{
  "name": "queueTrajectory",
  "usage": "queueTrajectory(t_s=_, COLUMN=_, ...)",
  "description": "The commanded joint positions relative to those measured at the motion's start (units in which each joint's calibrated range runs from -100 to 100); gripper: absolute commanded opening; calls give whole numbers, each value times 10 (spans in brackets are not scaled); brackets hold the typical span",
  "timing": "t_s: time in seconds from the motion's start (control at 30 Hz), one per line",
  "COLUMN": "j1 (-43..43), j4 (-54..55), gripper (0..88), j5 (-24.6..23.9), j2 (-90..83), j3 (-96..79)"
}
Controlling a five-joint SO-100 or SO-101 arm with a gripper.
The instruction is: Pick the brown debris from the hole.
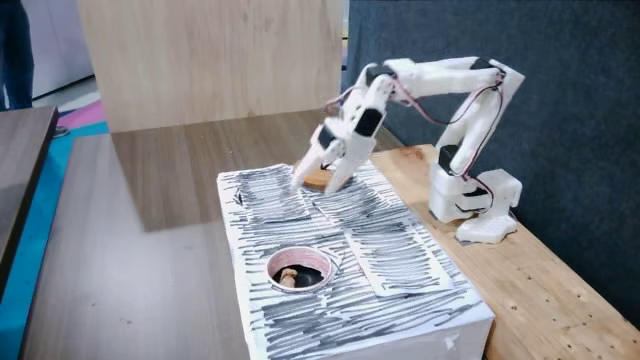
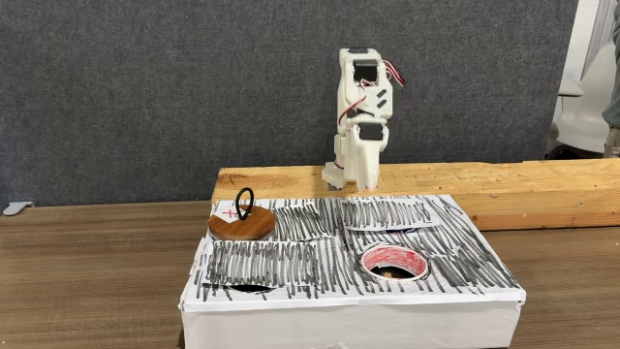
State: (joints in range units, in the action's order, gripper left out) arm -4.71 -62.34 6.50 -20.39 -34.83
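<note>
A white box (image 1: 400, 270) scribbled over with black strokes is seen standing on a brown tabletop (image 1: 150, 250), with a pale wooden plank (image 2: 504, 189) just behind it. In the box's top a round hole (image 1: 299, 270) with a red-marked rim is cut, and the brown debris (image 1: 289, 279) is found inside it as a small tan lump; in the other fixed view only a dim brownish patch (image 2: 389, 273) is made out within the hole, so its outline cannot be judged there.

The white arm (image 1: 455, 85) is based on the plank and is bent forward and down over the far part of the box. Its gripper (image 1: 322, 181) is held low near a flat round wooden disc (image 2: 241, 226) that lies on the box top, well apart from the hole. The fingers (image 1: 303, 170) are seen spread apart, with nothing between them. A black wire loop (image 2: 243, 204) is seen standing upright on the disc, and a small red cross (image 2: 226, 210) is marked just beside it.
</note>
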Motion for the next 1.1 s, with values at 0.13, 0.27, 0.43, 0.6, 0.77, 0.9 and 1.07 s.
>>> queueTrajectory(t_s=0.13, j1=35, j4=7, gripper=261, j5=2, j2=143, j3=15)
queueTrajectory(t_s=0.27, j1=82, j4=18, gripper=261, j5=2, j2=176, j3=43)
queueTrajectory(t_s=0.43, j1=116, j4=46, gripper=261, j5=2, j2=204, j3=81)
queueTrajectory(t_s=0.6, j1=116, j4=55, gripper=261, j5=2, j2=257, j3=133)
queueTrajectory(t_s=0.77, j1=116, j4=55, gripper=261, j5=2, j2=329, j3=185)
queueTrajectory(t_s=0.9, j1=116, j4=56, gripper=261, j5=2, j2=377, j3=207)
queueTrajectory(t_s=1.07, j1=111, j4=87, gripper=261, j5=2, j2=427, j3=217)
